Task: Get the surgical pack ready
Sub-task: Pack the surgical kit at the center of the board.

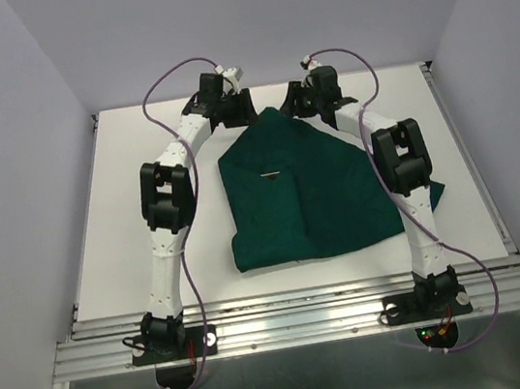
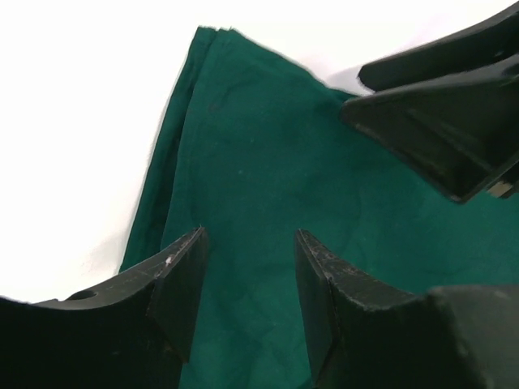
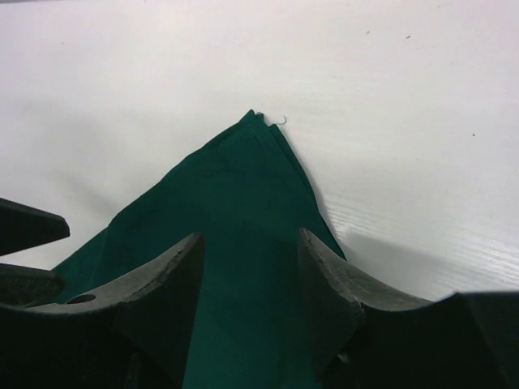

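Note:
The surgical pack shows as a dark green drape (image 1: 309,197) folded into a bundle on the white table (image 1: 142,192), with one pointed corner (image 1: 272,112) toward the far edge. A thin pale sliver (image 1: 272,174) shows at a fold on top. My left gripper (image 1: 238,110) hovers open just left of that corner, green cloth (image 2: 268,162) under its spread fingers (image 2: 182,275). My right gripper (image 1: 297,101) is open just right of the corner, the drape's tip (image 3: 255,121) lying ahead of its fingers (image 3: 332,267). Neither jaw pinches the cloth. What the drape covers is hidden.
The right gripper's fingers (image 2: 438,121) cross the upper right of the left wrist view, close to the left one. An aluminium rail (image 1: 298,316) runs along the near edge, and pale walls enclose three sides. Purple cables (image 1: 174,75) loop above both wrists.

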Available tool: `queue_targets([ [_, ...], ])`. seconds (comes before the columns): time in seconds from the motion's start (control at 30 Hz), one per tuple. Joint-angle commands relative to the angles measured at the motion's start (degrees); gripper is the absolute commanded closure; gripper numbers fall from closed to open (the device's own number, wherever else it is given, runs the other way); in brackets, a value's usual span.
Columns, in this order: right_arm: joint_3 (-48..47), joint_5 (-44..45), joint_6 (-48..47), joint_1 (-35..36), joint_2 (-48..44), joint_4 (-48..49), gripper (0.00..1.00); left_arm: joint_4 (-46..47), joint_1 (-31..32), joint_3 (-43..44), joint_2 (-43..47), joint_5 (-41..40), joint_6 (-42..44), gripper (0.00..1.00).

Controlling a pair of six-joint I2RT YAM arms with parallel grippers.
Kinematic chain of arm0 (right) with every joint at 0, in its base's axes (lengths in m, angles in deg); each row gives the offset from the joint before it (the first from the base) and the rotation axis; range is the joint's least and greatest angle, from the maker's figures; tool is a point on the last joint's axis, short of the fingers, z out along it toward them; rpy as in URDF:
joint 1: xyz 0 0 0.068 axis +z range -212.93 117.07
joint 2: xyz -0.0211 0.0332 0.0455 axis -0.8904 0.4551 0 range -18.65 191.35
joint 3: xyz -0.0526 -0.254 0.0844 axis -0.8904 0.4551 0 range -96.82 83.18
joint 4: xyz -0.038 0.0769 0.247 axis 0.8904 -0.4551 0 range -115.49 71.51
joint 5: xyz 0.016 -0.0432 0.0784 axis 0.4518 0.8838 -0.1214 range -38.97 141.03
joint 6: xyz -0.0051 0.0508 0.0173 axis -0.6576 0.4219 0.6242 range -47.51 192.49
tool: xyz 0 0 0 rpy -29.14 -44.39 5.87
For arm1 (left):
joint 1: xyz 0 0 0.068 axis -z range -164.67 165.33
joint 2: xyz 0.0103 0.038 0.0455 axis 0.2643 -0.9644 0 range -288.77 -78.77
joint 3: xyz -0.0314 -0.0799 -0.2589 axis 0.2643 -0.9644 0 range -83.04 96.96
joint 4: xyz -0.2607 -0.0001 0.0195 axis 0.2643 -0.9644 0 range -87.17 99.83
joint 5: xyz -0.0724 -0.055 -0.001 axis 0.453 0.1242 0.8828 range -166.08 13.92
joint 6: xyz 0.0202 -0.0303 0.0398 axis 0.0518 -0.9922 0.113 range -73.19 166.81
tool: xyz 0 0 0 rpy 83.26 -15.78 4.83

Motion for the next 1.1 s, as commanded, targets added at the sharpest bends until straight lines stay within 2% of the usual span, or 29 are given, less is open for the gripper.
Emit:
queue_targets([
  [0.0, 0.4, 2.4, 0.6, 0.3, -3.7, 3.4, 0.46, 1.1, -0.8, -2.8, 5.0, -0.6, -0.4, 0.49],
  [0.07, -1.2, 1.3, 0.3, 0.8, -2.9, 2.0, 0.50, 0.9, -1.6, -5.0, 6.2, -1.5, -1.0, 0.61],
  [0.1, -2.0, 0.9, 0.0, 0.8, -2.4, 1.3, 0.51, 0.6, -1.8, -5.9, 6.2, -1.9, -1.2, 0.61],
  [0.13, -2.7, 0.6, -0.1, 1.4, -2.0, 0.7, 0.51, 0.3, -2.2, -6.5, 6.9, -2.6, -1.5, 0.68],
  [0.17, -4.3, 0.6, -0.8, 1.5, -1.6, -0.6, 0.52, 0.0, -2.7, -8.1, 7.1, -3.7, -1.8, 0.69],
  [0.27, -5.4, 0.4, -1.2, 2.0, -0.2, -0.6, 0.52, -1.4, -3.4, -11.3, 8.8, -6.4, -1.7, 0.68],
  [0.37, -5.8, -0.7, -0.6, 2.5, 0.5, -0.6, 0.52, -2.2, -3.5, -13.3, 9.9, -7.8, -0.5, 0.63],
  [0.5, -7.8, -2.2, -0.5, 3.7, 1.7, -3.6, 0.53, -5.5, -3.5, -12.6, 8.5, -8.4, 0.8, 0.69],
  [0.73, -8.0, -2.3, -0.5, 5.5, 3.0, -4.6, 0.53, -7.2, -3.5, -13.2, 8.9, -12.0, 2.2, 0.67],
  [0.83, -7.8, -2.3, 0.0, 5.5, 3.2, -4.6, 0.53, -7.7, -3.5, -13.4, 9.3, -12.5, 2.6, 0.72],
  [0.97, -8.1, -1.9, 0.0, 5.5, 3.4, -5.2, 0.53, -8.6, -3.5, -13.0, 9.4, -12.4, 2.9, 0.72],
  [1.07, -8.6, -1.4, 0.0, 5.5, 3.6, -5.7, 0.53, -10.3, -3.5, -12.3, 8.9, -12.7, 3.5, 0.66],
])
